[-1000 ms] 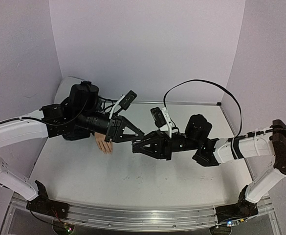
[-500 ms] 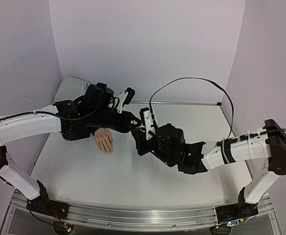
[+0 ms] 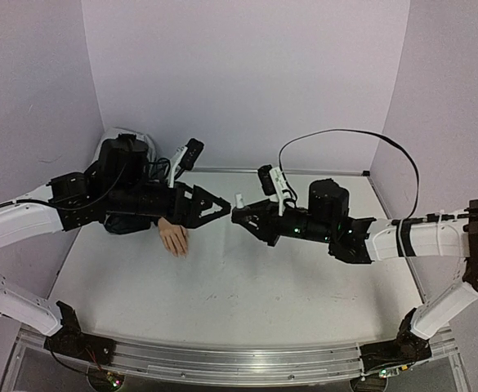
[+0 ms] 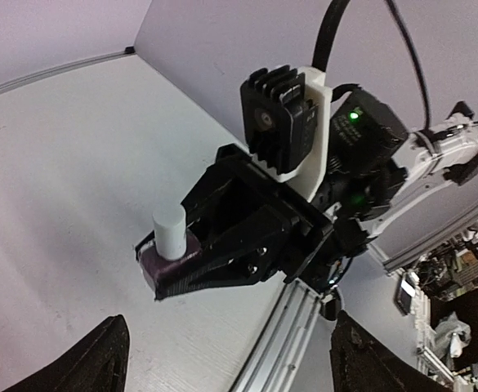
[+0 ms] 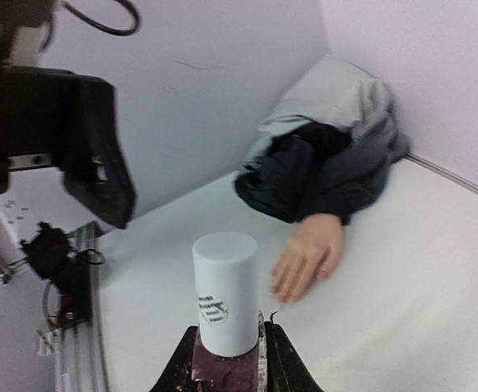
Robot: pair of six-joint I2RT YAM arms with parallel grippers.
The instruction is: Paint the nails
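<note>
The peach mannequin hand (image 3: 174, 238) lies palm down at the left, its black sleeve (image 5: 320, 175) behind it. Its nails at the fingertips (image 5: 286, 290) are too small and blurred to make out. My right gripper (image 3: 240, 216) hangs in mid-air, shut on the dark purple body of a nail-polish bottle (image 5: 225, 359). The bottle's white cap (image 5: 225, 294) stands upright. My left gripper (image 3: 225, 209) faces the bottle (image 4: 171, 241) from the left and is open. Its fingers (image 4: 100, 359) stand wide apart at the bottom of the left wrist view, touching nothing.
A grey and white cloth bundle (image 3: 118, 140) fills the back left corner behind the sleeve. Lilac walls close in the table on three sides. An aluminium rail (image 3: 222, 359) runs along the near edge. A black cable (image 3: 345, 135) loops above the right arm.
My left gripper has opened and drawn back a little to the left. My right arm has swung the bottle up and level, with the cap still on it.
</note>
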